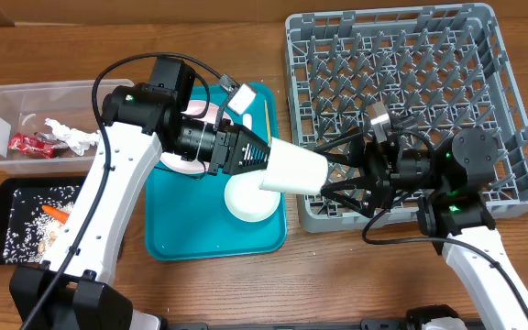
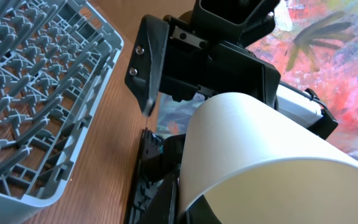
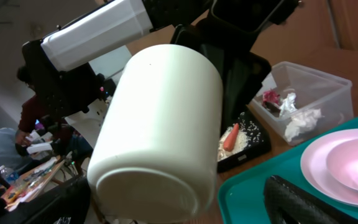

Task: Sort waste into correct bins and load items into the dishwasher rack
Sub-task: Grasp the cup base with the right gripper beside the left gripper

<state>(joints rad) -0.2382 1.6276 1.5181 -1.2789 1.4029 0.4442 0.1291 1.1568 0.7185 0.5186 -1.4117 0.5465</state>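
Note:
My left gripper [image 1: 262,165] is shut on the rim of a white cup [image 1: 293,169] and holds it sideways in the air over the right edge of the teal tray. One finger is inside the rim and one outside, as the left wrist view [image 2: 182,202] shows on the cup [image 2: 260,155]. My right gripper [image 1: 335,176] is open, its fingers either side of the cup's base [image 3: 160,124]. The grey dishwasher rack [image 1: 411,101] stands at the back right. The clear tub [image 1: 26,101] holds a red wrapper [image 1: 30,144] and tissues [image 1: 71,136]. The black tray [image 1: 12,197] holds rice and a carrot [image 1: 55,213].
The teal tray [image 1: 172,229] carries a white bowl [image 1: 250,197], a pink bowl [image 1: 191,158] partly under my left arm, and chopsticks [image 1: 269,115]. The rack's front left corner [image 2: 55,186] lies close beside the cup. The right wrist view shows the pink bowl [image 3: 347,162] and the tub [image 3: 309,93].

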